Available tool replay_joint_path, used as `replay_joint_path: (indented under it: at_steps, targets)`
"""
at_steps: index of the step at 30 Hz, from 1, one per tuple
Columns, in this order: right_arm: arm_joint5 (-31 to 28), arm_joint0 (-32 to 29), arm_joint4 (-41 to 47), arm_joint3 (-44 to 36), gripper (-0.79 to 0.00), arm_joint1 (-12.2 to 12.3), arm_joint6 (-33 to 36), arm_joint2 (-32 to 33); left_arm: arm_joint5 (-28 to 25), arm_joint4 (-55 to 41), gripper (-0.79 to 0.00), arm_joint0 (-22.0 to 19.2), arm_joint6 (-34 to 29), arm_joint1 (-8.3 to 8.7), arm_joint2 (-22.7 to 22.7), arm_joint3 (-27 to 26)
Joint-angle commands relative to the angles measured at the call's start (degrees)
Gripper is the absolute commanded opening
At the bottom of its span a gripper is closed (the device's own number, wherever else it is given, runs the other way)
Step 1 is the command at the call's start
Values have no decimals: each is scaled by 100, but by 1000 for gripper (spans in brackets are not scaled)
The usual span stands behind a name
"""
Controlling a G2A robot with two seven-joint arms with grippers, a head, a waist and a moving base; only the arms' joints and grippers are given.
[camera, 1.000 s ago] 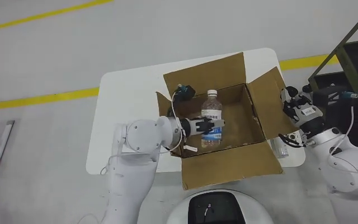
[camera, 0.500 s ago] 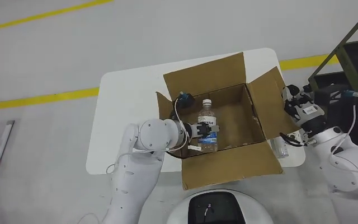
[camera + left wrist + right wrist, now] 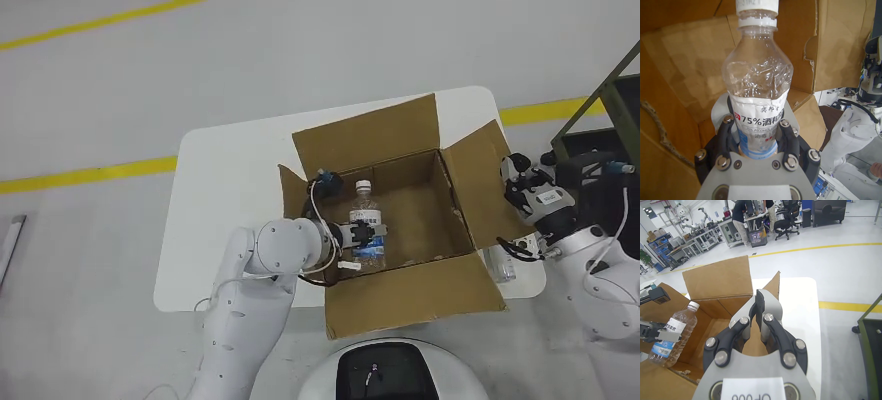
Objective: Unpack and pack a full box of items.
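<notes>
Pincer, left (image 3: 368,238), top view: closed across the label of the bottle (image 3: 366,222). The bottle is inside the open box (image 3: 400,135), close to the wall on the left arm's side and near the box's front corner, with its cap pointing toward the far flap. The box sits on the right half of the desk (image 3: 230,190). The right pincer (image 3: 517,180) hangs beside the box's right flap, off the desk's right edge.

Left wrist view: both fingers (image 3: 728,123) of the left pincer (image 3: 756,123) press the lower label, and the bottle (image 3: 757,75) sits deep between them. Box wall (image 3: 687,56) lies close behind.

Right wrist view: the right pincer (image 3: 758,306) has its pads pressed together and nothing between them. The bottle (image 3: 674,336) is tilted in the left pincer (image 3: 660,333), with its base low by the box's (image 3: 719,279) front wall. The desk (image 3: 800,313) runs beyond.

Judgement: I cannot tell whether the bottle is going in or coming out.
- Coming out: raise the base above the rim before any sideways travel, since the nearby wall and flap could snag it.
- Going in: level it first, and release only once it rests on the floor.
- Thin plastic probably yields, so keep the squeeze steady, not harder.
- The right arm is best left clear.
</notes>
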Motion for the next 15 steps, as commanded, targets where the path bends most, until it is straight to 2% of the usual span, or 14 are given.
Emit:
replay_joint_path:
  at_steps: [1, 6, 15]
  targets:
    - [9, -5, -16, 13, -785, 1, -4, -10, 66, 347, -785, -35, -87, 27, 64, -17]
    - [31, 4, -48, 26, -785, 3, 4, -56, 229, 651, -785, -50, -78, 55, 128, 69]
    - [55, 55, -110, 27, -785, 9, 24, -123, 356, 553, -785, -372, 48, -22, 529, 785]
